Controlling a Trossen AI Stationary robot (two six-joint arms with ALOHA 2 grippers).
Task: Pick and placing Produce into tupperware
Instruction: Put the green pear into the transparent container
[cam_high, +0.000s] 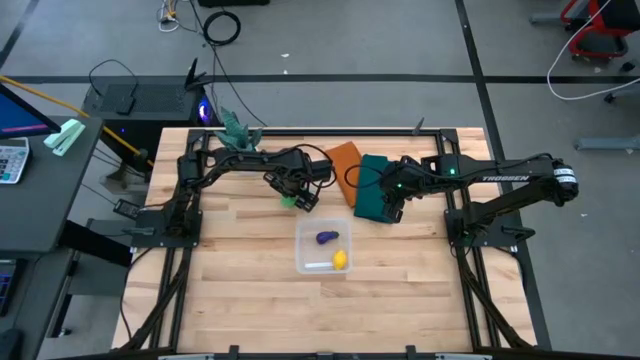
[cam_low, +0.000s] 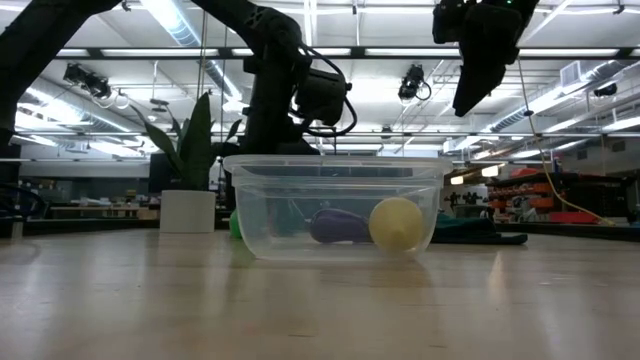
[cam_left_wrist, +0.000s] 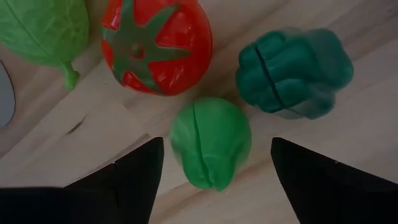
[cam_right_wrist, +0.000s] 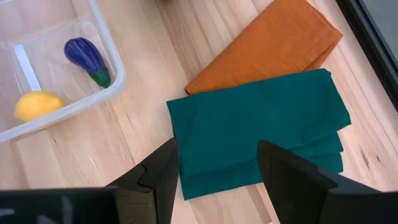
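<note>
Left wrist view has it all: the left gripper (cam_left_wrist: 211, 180) hangs right over the light green vegetable (cam_left_wrist: 211, 149), fingers (cam_left_wrist: 134, 180) spread wide and empty, one to each side of it, not touching. That little green piece lies with its long axis running down the gap between the fingers, so they look well set to close across its narrow width. Crowding it are the red tomato (cam_left_wrist: 155, 46) and the dark green pepper (cam_left_wrist: 292, 71), both just beside it, and another light green toy vegetable further off. From above, this cluster sits on the wooden table (cam_high: 230, 300) behind the clear container (cam_high: 322, 247), toward the left arm's side, so the left arm is plainly the nearer one. Already inside the container: the purple eggplant (cam_high: 327, 237) and the yellow lemon (cam_high: 340, 260). Over on the other side, the right gripper (cam_right_wrist: 217, 180) waits, open and holding nothing, above the dark green cloth (cam_right_wrist: 261, 130), with the orange cloth (cam_right_wrist: 267, 46) beyond it
</note>
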